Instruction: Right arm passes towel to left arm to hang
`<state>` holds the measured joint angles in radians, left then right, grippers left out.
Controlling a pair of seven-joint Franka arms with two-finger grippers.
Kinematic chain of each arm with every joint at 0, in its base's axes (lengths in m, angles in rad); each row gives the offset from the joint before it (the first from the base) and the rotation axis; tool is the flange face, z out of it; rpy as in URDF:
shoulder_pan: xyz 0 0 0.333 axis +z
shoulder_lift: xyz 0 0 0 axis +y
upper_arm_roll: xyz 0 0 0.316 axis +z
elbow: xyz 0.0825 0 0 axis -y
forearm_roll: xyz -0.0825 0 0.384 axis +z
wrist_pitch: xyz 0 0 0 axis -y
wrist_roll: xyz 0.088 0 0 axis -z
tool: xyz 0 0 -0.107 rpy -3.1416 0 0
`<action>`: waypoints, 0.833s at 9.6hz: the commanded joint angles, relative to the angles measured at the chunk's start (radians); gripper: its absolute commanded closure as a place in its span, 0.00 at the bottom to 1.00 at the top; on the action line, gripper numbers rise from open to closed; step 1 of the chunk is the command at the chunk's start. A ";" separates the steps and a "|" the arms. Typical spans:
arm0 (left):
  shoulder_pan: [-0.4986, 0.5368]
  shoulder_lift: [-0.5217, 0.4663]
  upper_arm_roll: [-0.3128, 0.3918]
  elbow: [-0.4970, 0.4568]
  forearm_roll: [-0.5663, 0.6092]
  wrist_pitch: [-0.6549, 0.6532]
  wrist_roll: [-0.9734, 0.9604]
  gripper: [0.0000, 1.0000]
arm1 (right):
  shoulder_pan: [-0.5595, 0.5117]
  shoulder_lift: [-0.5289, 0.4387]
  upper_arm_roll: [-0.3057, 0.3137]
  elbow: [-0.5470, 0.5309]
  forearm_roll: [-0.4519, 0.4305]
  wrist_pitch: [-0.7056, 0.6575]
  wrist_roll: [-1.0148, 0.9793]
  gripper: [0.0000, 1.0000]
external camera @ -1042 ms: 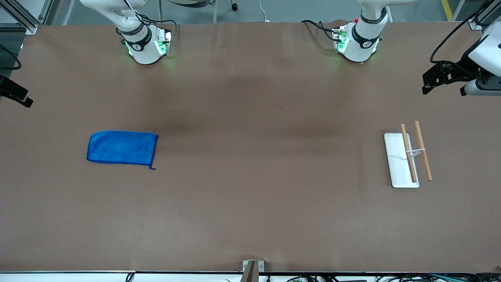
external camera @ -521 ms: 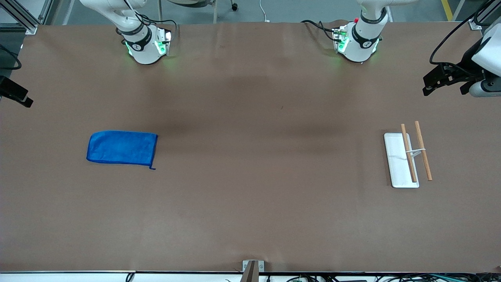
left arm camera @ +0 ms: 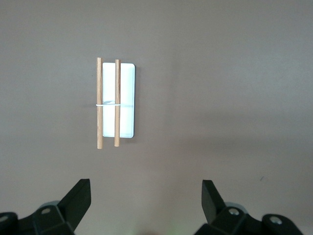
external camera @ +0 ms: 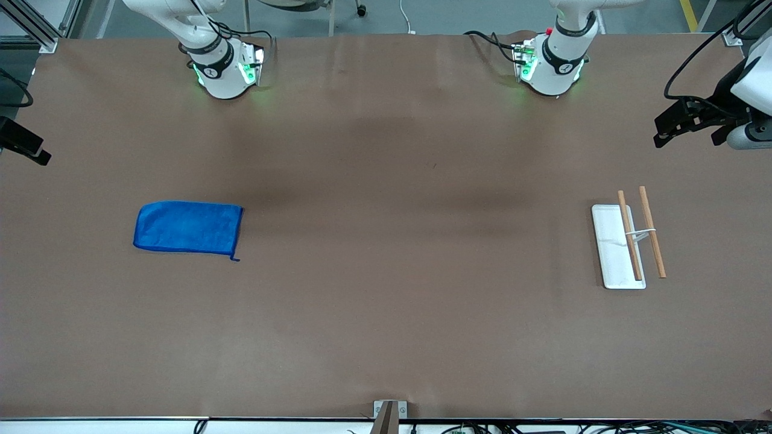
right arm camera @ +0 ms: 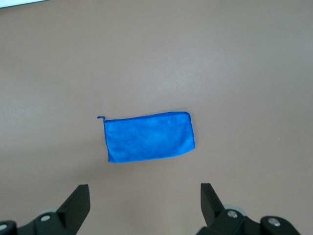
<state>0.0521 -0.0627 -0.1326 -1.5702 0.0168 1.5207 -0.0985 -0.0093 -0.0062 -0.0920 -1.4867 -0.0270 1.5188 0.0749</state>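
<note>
The right tool [right arm camera: 145, 203] hangs high over the desk [external camera: 386, 301] with its two fingers [right arm camera: 78, 200] spread wide and nothing between them. The towel [right arm camera: 149, 136] lies flat on the desk below it, a folded blue rectangle with its thread loop at one corner.

In the front view the towel [external camera: 188, 227] sits toward the right arm's end of the desk, nearer to the camera than the right arm's green-lit base [external camera: 224, 69].

The left tool [left arm camera: 146, 203] is likewise released, its fingers [left arm camera: 211, 198] well apart and empty, up in the air over the left arm's end of the desk. Below it stands a rack [left arm camera: 115, 101]: a white tray with two wooden rods over it. In the front view the rack [external camera: 627, 241] is well apart from the towel, at the left arm's end of the desk, nearer to the camera than the left arm's base [external camera: 552, 66], which bears a small red knob.
</note>
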 commanded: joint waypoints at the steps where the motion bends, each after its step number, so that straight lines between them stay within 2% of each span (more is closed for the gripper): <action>1: 0.002 0.023 0.002 0.004 -0.003 -0.013 -0.003 0.00 | -0.005 -0.005 0.001 -0.012 0.013 0.000 -0.009 0.00; 3: 0.000 0.024 0.001 0.001 -0.003 -0.013 -0.006 0.00 | 0.002 0.018 0.004 -0.134 0.012 0.053 -0.041 0.00; 4: 0.000 0.029 0.001 0.002 -0.003 -0.013 -0.007 0.00 | 0.002 0.018 0.005 -0.264 0.010 0.163 -0.044 0.00; 6: -0.003 0.032 -0.001 0.002 -0.003 -0.013 -0.007 0.00 | 0.008 0.029 0.006 -0.503 0.007 0.445 -0.046 0.00; 8: -0.005 0.032 -0.002 0.004 -0.003 -0.013 -0.006 0.00 | 0.005 0.119 0.006 -0.691 -0.004 0.774 -0.091 0.00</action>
<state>0.0507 -0.0537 -0.1330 -1.5680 0.0168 1.5207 -0.0985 -0.0047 0.0950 -0.0869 -2.0620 -0.0249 2.1450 0.0210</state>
